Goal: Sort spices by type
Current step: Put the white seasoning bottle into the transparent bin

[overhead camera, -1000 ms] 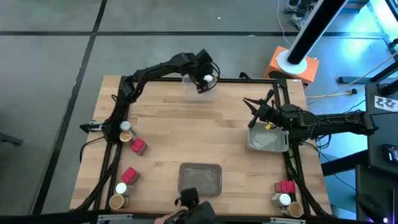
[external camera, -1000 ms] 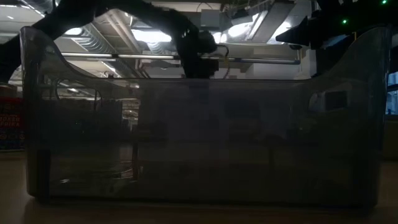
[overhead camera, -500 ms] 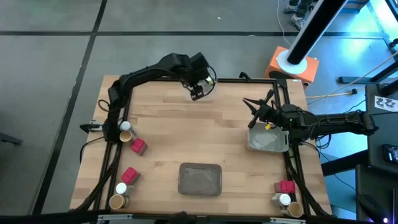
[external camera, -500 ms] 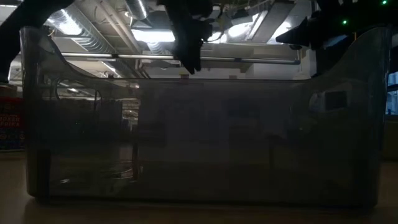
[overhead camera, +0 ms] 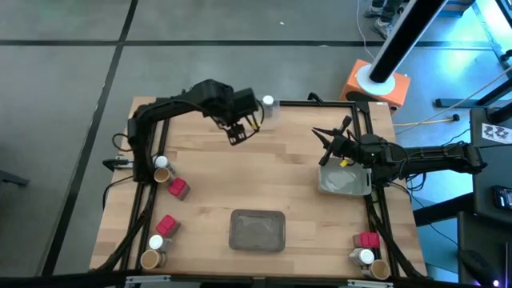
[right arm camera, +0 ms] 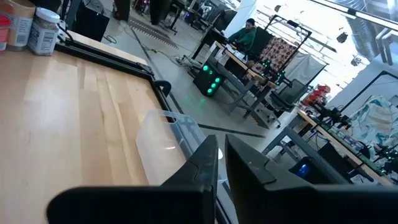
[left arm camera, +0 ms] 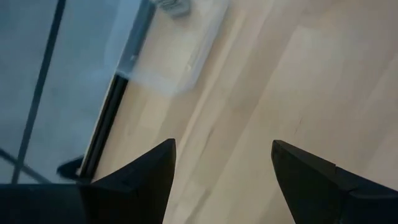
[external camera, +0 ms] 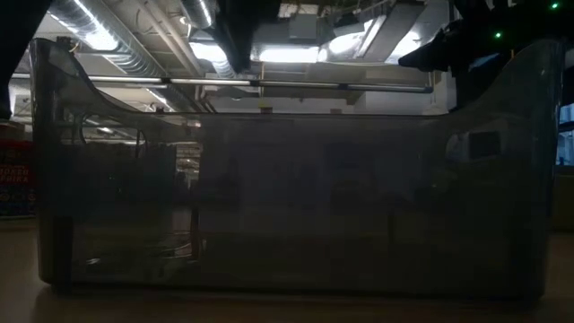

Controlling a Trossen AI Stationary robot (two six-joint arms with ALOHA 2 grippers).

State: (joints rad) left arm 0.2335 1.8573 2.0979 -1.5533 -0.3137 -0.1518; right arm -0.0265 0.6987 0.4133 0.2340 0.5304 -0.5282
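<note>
My left gripper (overhead camera: 238, 134) hangs open over bare wood near the table's far edge, holding nothing; its fingers (left arm camera: 140, 171) stand wide apart. Just beyond it a white-capped jar (overhead camera: 268, 102) stands in the clear tray (left arm camera: 165, 59). My right gripper (right arm camera: 221, 152) is shut and empty at the right (overhead camera: 326, 144), above a grey tray (overhead camera: 346, 181). More spices stand along the left edge: a tan-topped jar (overhead camera: 162, 174), a red pack (overhead camera: 178, 189), another red pack (overhead camera: 166, 226) and a white-capped jar (overhead camera: 156, 242). A second group (overhead camera: 366, 254) stands at the near right corner.
A second grey tray (overhead camera: 258, 230) lies at the near middle of the table. A black frame (overhead camera: 312, 102) runs along the table's edges. In the low view a translucent tray wall (external camera: 287, 206) fills most of the picture. Bare wood lies in the middle of the table.
My left gripper has drawn back from over the clear tray at the far edge, going up and toward the table's left and near side, still open. The white-capped jar that it was over now shows standing in that tray.
</note>
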